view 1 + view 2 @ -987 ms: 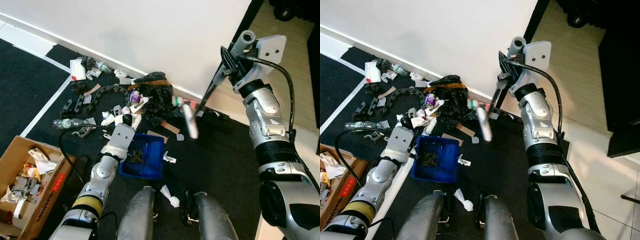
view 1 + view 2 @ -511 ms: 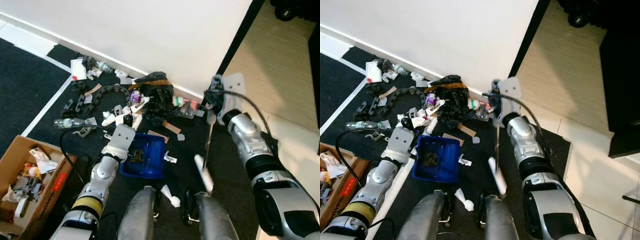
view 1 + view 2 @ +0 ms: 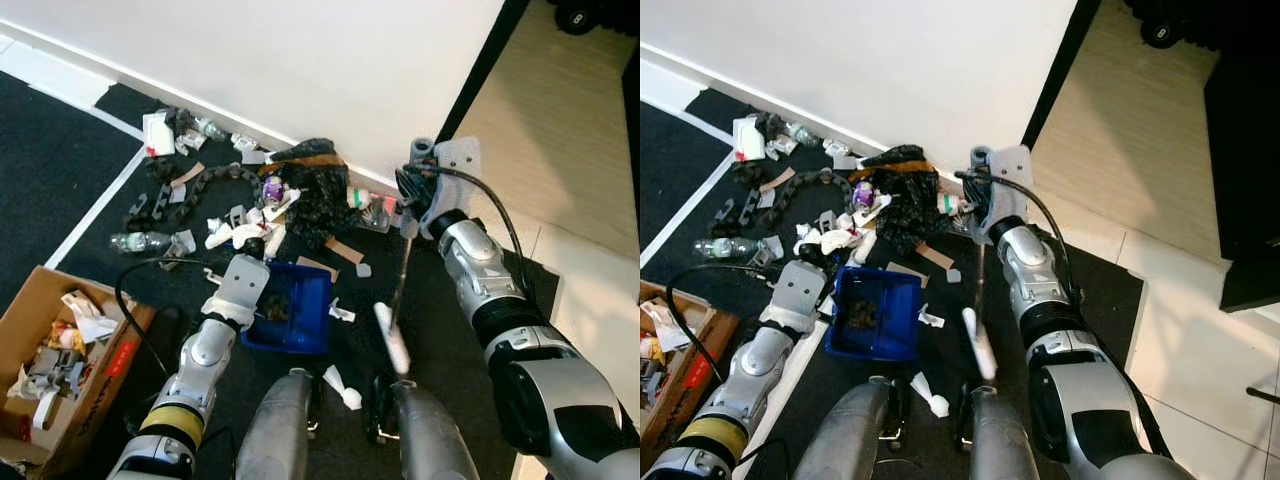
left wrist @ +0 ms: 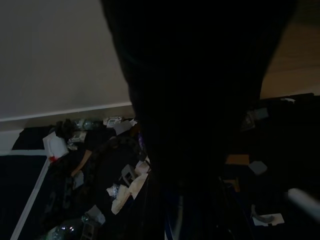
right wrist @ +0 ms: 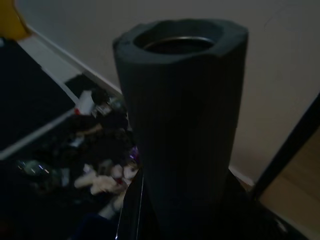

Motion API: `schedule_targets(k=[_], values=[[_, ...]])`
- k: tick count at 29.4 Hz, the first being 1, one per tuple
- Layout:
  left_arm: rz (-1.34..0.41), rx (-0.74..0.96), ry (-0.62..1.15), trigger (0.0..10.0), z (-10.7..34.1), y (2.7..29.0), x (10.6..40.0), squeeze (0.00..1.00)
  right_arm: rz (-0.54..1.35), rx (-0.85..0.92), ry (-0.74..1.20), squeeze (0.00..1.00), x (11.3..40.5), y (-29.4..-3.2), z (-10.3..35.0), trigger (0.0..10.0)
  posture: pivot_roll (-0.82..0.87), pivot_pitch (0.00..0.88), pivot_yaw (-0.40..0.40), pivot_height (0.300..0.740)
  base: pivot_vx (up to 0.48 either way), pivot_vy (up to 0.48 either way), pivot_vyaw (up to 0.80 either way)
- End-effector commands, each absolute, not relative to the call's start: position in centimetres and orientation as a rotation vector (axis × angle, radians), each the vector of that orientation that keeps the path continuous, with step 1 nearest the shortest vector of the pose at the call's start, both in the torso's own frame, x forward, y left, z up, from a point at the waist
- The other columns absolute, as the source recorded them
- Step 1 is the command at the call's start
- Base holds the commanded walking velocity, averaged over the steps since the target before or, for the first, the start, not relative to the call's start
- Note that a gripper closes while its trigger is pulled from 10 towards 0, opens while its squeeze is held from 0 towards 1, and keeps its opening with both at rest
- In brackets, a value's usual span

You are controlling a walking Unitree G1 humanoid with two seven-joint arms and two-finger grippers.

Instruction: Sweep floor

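A blue dustpan [image 3: 290,312] lies on the black carpet in front of my legs, with dark debris inside. My left gripper [image 3: 247,277] is at its left edge, shut on the dustpan; a black shape blocks most of the left wrist view. My right gripper [image 3: 408,196] is shut on the top of a thin dark brush stick [image 3: 401,270]. The grey foam handle end [image 5: 180,115] fills the right wrist view. The stick slants down to a white brush head [image 3: 392,337] on the carpet, right of the dustpan. A small white scrap [image 3: 341,313] lies between the two.
Litter is piled along the white wall: a black bag [image 3: 318,192], black chain links [image 3: 190,186], a plastic bottle [image 3: 135,241], and paper and cardboard bits. A cardboard box [image 3: 60,355] of trash stands at the left. A crumpled white paper [image 3: 342,388] lies by my legs [image 3: 290,435]. Wood floor opens at the right.
My right arm came down from beside the wall, swinging the brush from mid-air onto the carpet. The brush head has since drawn slightly closer to the dustpan. The dustpan stayed put.
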State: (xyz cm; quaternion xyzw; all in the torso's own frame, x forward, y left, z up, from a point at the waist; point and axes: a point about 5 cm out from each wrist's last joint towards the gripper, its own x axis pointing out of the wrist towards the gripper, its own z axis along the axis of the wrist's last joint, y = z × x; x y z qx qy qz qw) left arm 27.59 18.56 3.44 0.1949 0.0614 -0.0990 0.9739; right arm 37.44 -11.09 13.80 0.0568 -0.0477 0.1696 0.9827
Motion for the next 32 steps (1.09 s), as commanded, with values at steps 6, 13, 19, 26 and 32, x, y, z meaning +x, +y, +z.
schedule_targets(k=[6, 13, 19, 26, 32], values=[[-0.222, 0.414, 0.26, 10.0, 0.9, 18.8, 25.7, 0.0, 0.34, 0.492, -0.182, 0.0, 38.0, -10.0, 15.6, 10.0, 0.16, 0.325, -0.025, 0.74, 0.0, 0.0, 0.0], [-0.22, 0.414, 0.259, 10.0, 1.1, 18.8, 25.9, 0.0, 0.319, 0.57, -0.213, 0.0, 38.4, -10.8, 16.3, 10.0, 0.16, 0.32, -0.028, 0.74, 0.0, 0.0, 0.0], [-0.222, 0.411, 0.261, 10.0, 1.1, 18.6, 26.0, 0.0, 0.334, 0.506, -0.249, 0.0, 38.4, -11.3, 17.0, 10.0, 0.15, 0.315, -0.029, 0.74, 0.0, 0.0, 0.0], [-0.227, 0.409, 0.266, 10.0, 1.0, 18.3, 26.1, 0.0, 0.366, 0.261, -0.325, 0.0, 38.6, -12.1, 19.1, 10.0, 0.14, 0.313, -0.031, 0.74, 0.0, 0.0, 0.0], [-0.231, 0.407, 0.266, 10.0, 1.0, 18.2, 26.1, 0.0, 0.354, 0.077, -0.316, 0.0, 38.6, -12.6, 19.1, 10.0, 0.14, 0.316, -0.031, 0.74, 0.0, 0.0, 0.0]])
